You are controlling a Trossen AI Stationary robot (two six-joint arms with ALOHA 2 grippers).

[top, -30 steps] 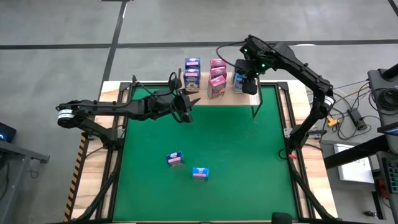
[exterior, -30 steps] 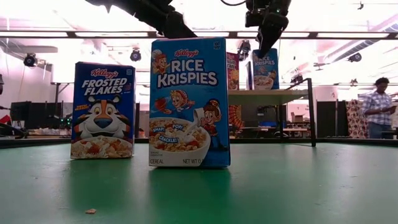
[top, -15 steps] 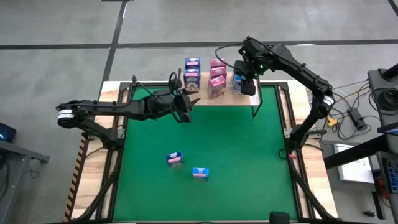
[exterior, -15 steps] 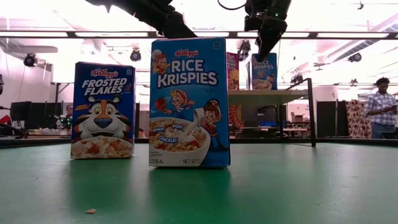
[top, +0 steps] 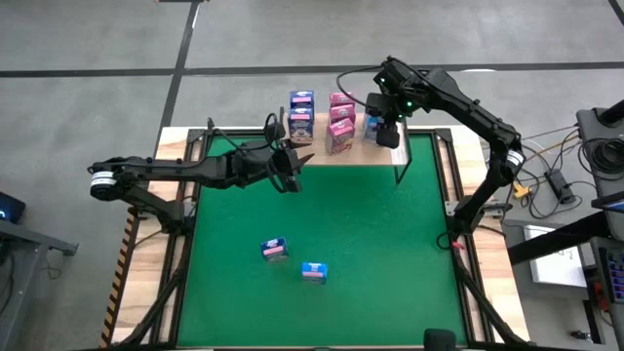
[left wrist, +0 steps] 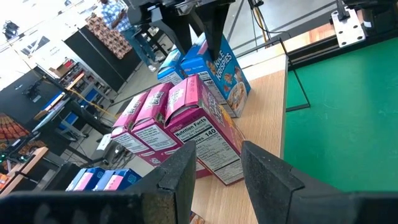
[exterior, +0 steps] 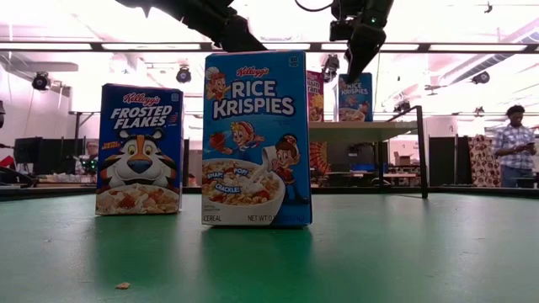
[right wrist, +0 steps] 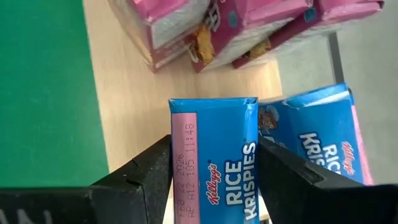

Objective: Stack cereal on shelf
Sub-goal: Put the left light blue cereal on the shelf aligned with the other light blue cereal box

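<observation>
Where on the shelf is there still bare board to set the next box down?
Bare shelf board runs along the front edge below the boxes, and in the gap between the dark blue boxes and the pink boxes. The middle is crowded by pink boxes. The right end holds the Rice Krispies boxes, where the right hand sits.

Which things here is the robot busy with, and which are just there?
Part of the job:
- shelf
- Rice Krispies box between the right pincer fingers
- pink boxes
- Frosted Flakes box and a second Rice Krispies box, on the green table

Just there:
- crumb
- person
</observation>
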